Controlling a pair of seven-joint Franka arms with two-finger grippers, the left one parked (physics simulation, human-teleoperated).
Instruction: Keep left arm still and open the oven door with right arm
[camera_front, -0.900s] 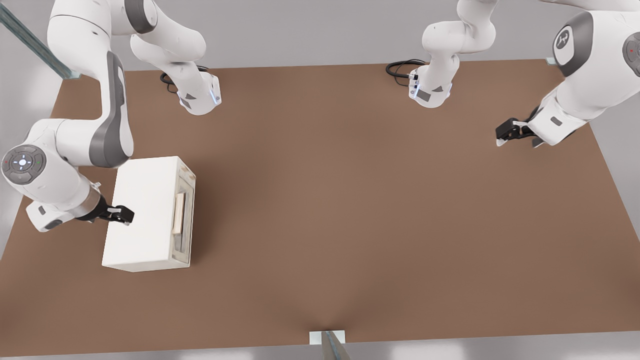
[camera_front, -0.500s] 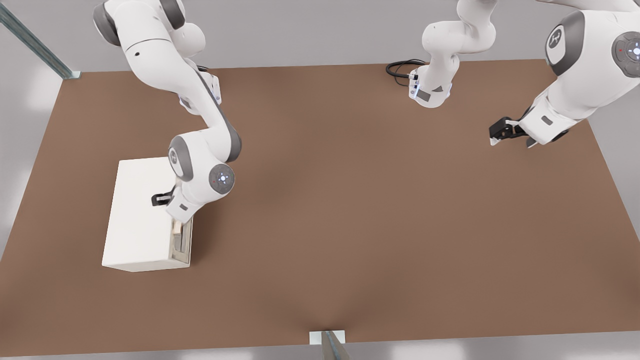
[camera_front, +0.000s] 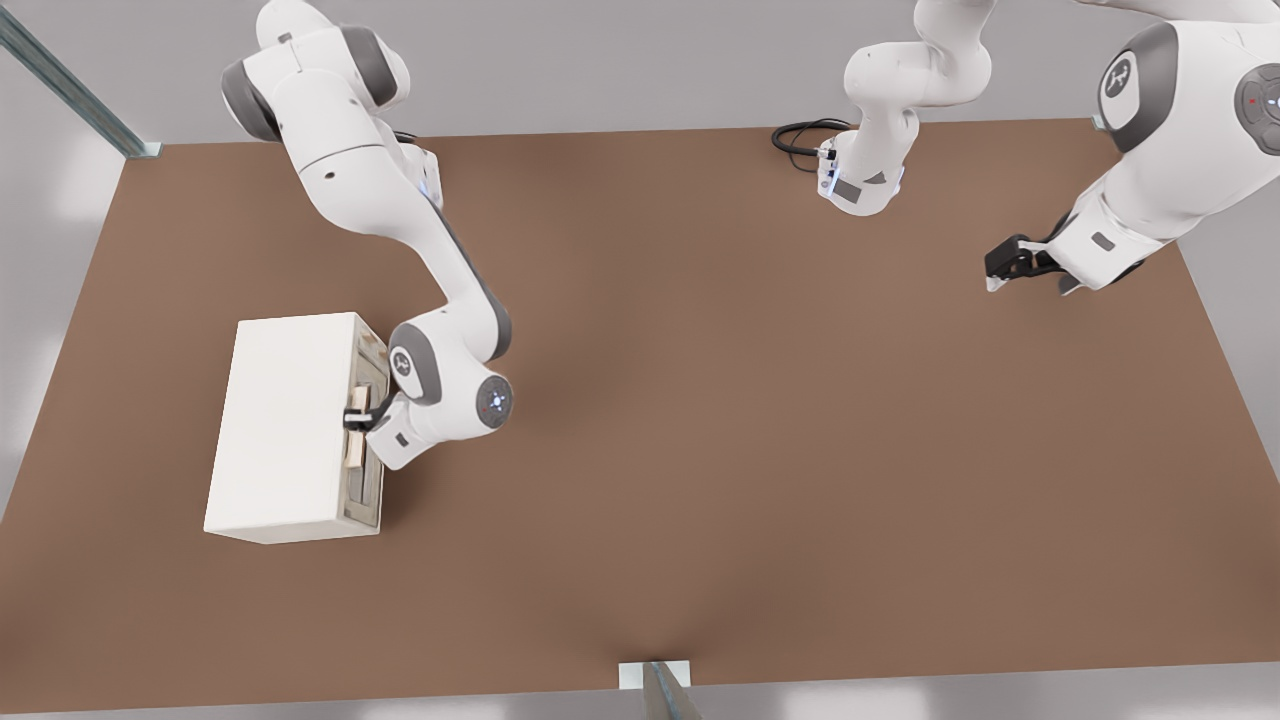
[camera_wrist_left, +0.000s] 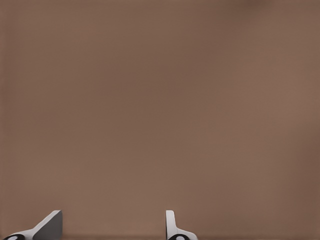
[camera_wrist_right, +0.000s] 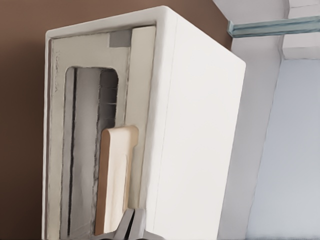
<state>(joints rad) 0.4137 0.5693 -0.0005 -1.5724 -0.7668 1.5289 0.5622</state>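
Plain brown counter (camera_wrist_left: 160, 100) fills nearly the whole left wrist view, even in tone and unmarked. At the near edge of the counter, two pale grey fingers (camera_wrist_left: 50, 226) of the parked arm's pincer (camera_wrist_left: 112, 227) poke into sight, set well apart with bare counter between them.

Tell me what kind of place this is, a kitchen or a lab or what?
Likely a simulated robot test bench, not a kitchen: a bare brown table, a lone cream oven with its oven door shut, and the right arm with its gripper at the door's handle.
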